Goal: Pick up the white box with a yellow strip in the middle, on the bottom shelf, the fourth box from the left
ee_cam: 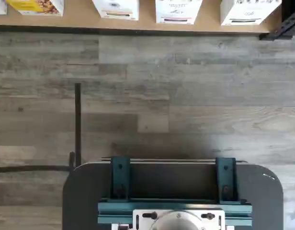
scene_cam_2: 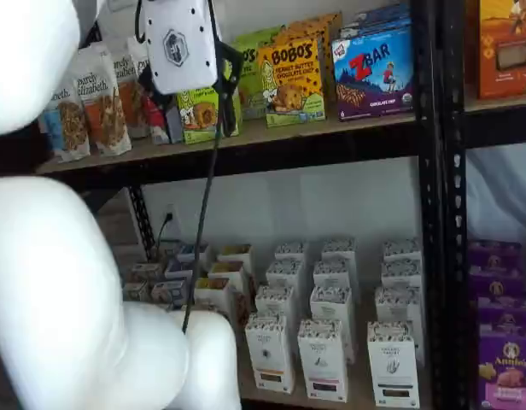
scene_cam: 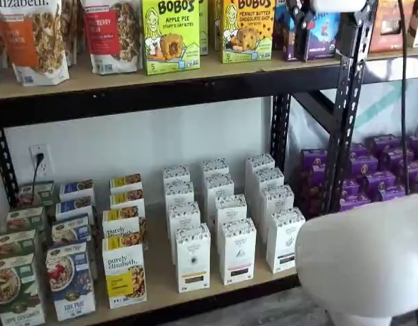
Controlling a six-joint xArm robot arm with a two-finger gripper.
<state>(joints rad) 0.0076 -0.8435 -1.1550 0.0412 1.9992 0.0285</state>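
The white box with a yellow-tan band stands at the front of its row on the bottom shelf, right of the "purely elizabeth" box. It also shows in a shelf view and in the wrist view at the shelf's edge. My gripper hangs high, level with the upper tier and far above the box. In a shelf view its white body and black fingers show side-on, so I cannot tell whether they are open.
A like white carton with a pink band stands right beside the white box, another white carton further right. A black upright stands right of the rows. My white arm fills the near right. Wood floor lies before the shelf.
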